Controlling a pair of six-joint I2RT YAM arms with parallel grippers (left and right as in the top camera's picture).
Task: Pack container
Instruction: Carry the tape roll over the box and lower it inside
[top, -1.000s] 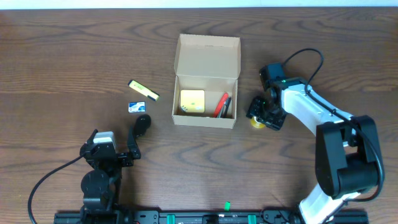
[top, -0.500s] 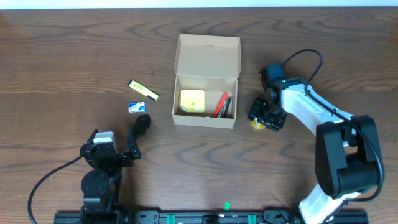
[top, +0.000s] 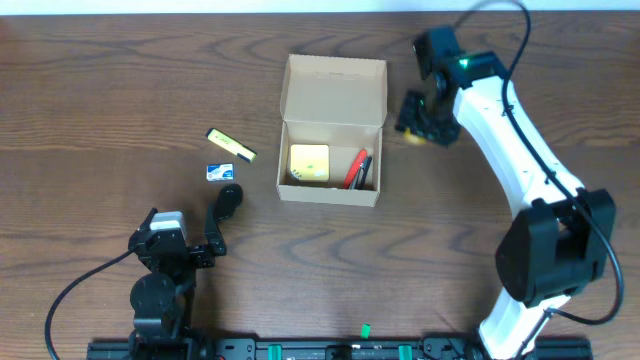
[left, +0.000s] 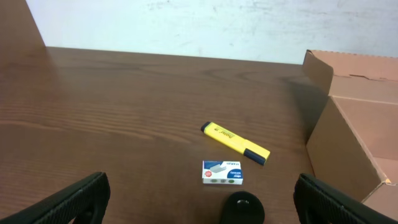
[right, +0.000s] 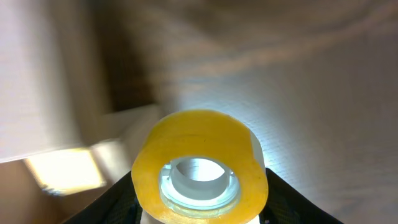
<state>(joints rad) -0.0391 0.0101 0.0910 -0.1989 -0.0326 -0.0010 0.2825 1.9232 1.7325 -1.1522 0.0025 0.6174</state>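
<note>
The right gripper (top: 421, 112), grasping the yellow tape roll (right: 200, 167), has swung up beside the cardboard box (top: 334, 82) lid; the left gripper (top: 225, 212) stays released

L gripper (left: 202, 196) wide open, R arm (top: 510, 130) outstretched, R gripper (top: 418, 112) clamping tape roll (right: 199, 146)

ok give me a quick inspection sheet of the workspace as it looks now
surface: dark wood-grain table, no spills seen
job's things: cardboard box, lid open; a yellow pad and pens inside
clutter: yellow highlighter and small blue-and-white box on the table left of the cardboard box
grippers: left gripper open, empty; right gripper shut on a yellow tape roll, right of the lid
cables: black cable loops by the left arm; second cable arcs over the right arm
surroundings: pale wall behind the table
</note>
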